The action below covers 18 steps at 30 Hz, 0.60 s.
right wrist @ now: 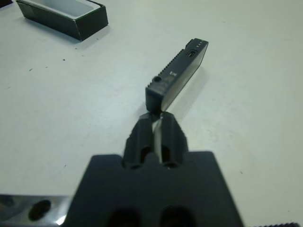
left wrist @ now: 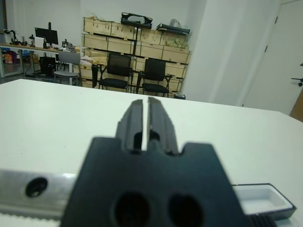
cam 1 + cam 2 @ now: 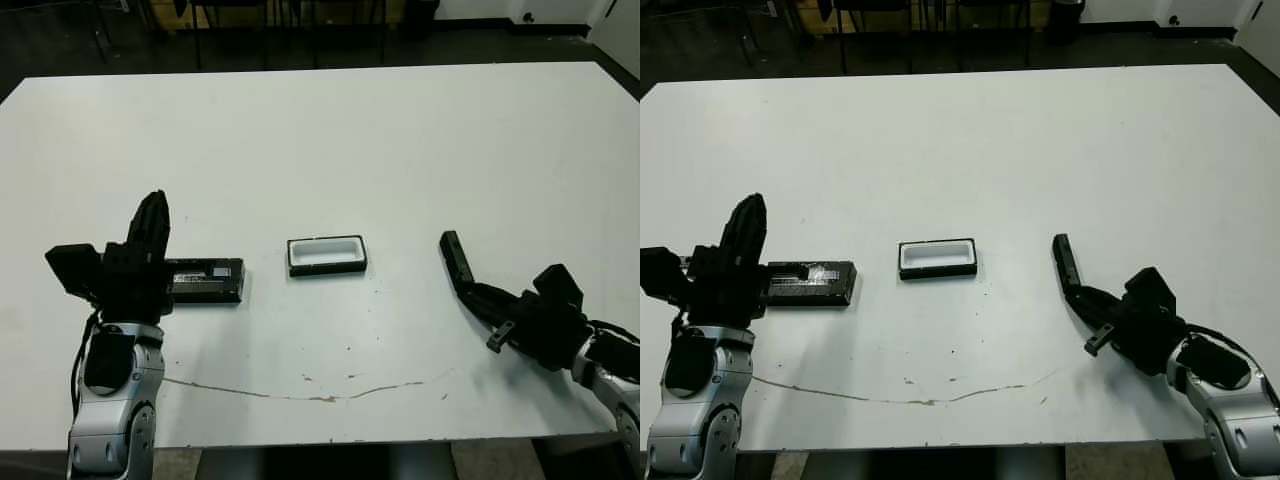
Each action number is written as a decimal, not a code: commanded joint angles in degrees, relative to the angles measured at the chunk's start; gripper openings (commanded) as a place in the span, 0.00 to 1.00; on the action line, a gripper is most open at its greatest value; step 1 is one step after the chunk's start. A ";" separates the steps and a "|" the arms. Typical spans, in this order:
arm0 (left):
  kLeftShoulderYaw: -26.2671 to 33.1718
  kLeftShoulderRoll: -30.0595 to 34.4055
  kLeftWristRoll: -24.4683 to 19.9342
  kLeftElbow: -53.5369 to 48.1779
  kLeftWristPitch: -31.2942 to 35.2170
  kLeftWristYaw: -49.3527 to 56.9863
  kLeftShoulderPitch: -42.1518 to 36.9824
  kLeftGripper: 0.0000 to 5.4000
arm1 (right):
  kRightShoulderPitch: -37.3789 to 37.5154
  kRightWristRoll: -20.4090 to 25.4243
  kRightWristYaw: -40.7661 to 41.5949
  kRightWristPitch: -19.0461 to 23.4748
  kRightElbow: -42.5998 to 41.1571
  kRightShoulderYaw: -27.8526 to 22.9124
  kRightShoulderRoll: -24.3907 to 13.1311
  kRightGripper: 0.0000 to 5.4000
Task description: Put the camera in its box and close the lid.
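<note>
While the right gripper (image 1: 156, 116), fingers pressed together, touches the camera (image 1: 177, 78) near the table's (image 3: 400, 140) right front, grasping comes next: spread, pinch, carry to the box (image 3: 326, 255) mid-table.

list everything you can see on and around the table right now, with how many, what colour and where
table: one, white, fills most of the head views; a thin brownish mark runs along its near part.
box: one, black rim with white lining, open, near the table's middle.
lid: one, black with a pale strip, flat on the table to the box's left, off the box.
camera: one, black bar, on the table right of the box, outside it.
chairs: several, black, beyond the table's far edge.
crates: a stack, tan, against the far wall.
left end effector: one, black, shut, above the lid's left end.
right end effector: one, black, shut, tips at the camera's near end.
</note>
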 commanded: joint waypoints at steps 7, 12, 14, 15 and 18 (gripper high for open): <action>0.16 0.48 -0.45 -0.03 1.19 0.15 0.24 0.00 | 2.05 -3.36 -5.10 0.97 -1.89 0.59 1.68 0.00; 0.03 0.58 -0.15 0.08 1.05 0.36 0.34 0.00 | 2.74 -4.36 -7.84 -0.02 -2.50 0.10 3.29 0.00; -0.03 0.71 -0.08 0.28 0.57 0.04 0.40 0.00 | 2.89 -4.62 -8.55 0.92 -3.47 -0.06 3.32 0.00; -0.04 0.74 -0.01 0.32 0.49 0.00 0.42 0.00 | 2.96 -4.91 -8.82 0.96 -3.74 -0.09 3.25 0.00; 0.07 0.67 -0.20 0.44 0.66 0.06 0.34 0.00 | 2.89 -5.31 -9.29 0.77 -3.93 -0.41 3.22 0.00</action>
